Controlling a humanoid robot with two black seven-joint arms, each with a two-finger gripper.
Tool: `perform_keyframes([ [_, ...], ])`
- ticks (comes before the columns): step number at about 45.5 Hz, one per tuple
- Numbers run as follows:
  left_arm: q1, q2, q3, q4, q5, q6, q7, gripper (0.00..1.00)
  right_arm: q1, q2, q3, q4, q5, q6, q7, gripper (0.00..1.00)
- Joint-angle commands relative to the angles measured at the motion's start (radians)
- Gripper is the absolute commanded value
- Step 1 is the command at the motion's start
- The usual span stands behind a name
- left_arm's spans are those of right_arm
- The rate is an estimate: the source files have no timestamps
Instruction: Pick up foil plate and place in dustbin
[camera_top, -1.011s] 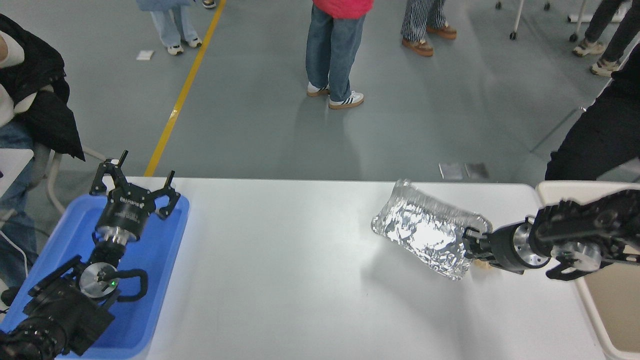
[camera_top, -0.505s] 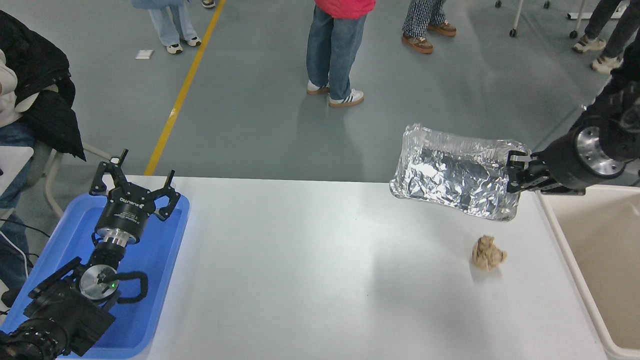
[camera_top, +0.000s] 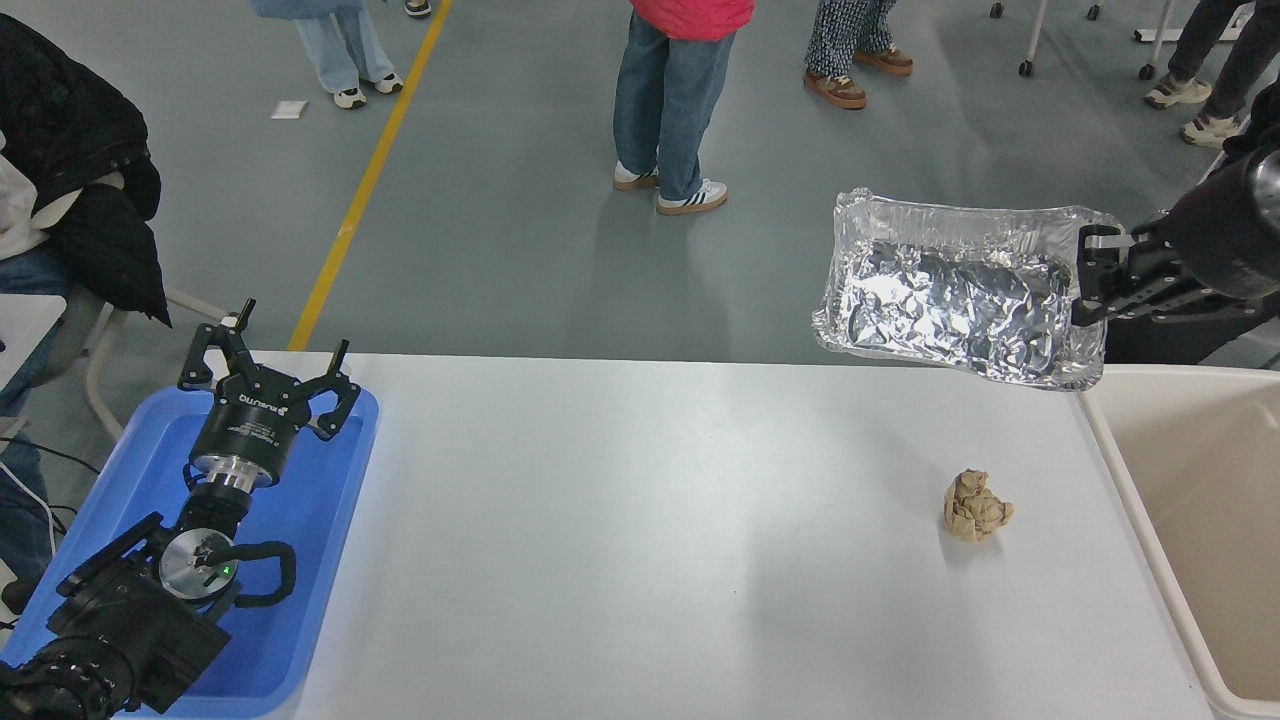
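Note:
The foil plate (camera_top: 955, 290) is a crinkled silver tray held high in the air over the table's far right edge, tilted with its inside facing me. My right gripper (camera_top: 1092, 275) is shut on the plate's right rim and comes in from the right edge. The beige dustbin (camera_top: 1200, 480) stands right of the table, below and right of the plate. My left gripper (camera_top: 268, 375) is open and parked over the blue tray at the lower left.
A crumpled brown paper ball (camera_top: 977, 507) lies on the white table (camera_top: 640, 540) near the bin. A blue tray (camera_top: 300, 560) sits at the left. Several people stand on the grey floor beyond the table; a seated person is at the far left.
My right gripper has lifted the foil plate from just above the table up and to the right, uncovering the paper ball. The left arm has not moved.

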Motion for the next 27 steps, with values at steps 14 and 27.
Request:
perform_keyframes([
  [14,0.000,0.000,0.000,-0.001,0.000,0.000,0.000,1.00,-0.013,-0.002,-0.010,-0.011,-0.008,-0.007,0.000,0.00],
  [27,0.000,0.000,0.000,0.000,0.000,0.000,0.000,1.00,-0.274,-0.103,-0.010,-0.285,-0.081,-0.046,0.000,0.00],
])
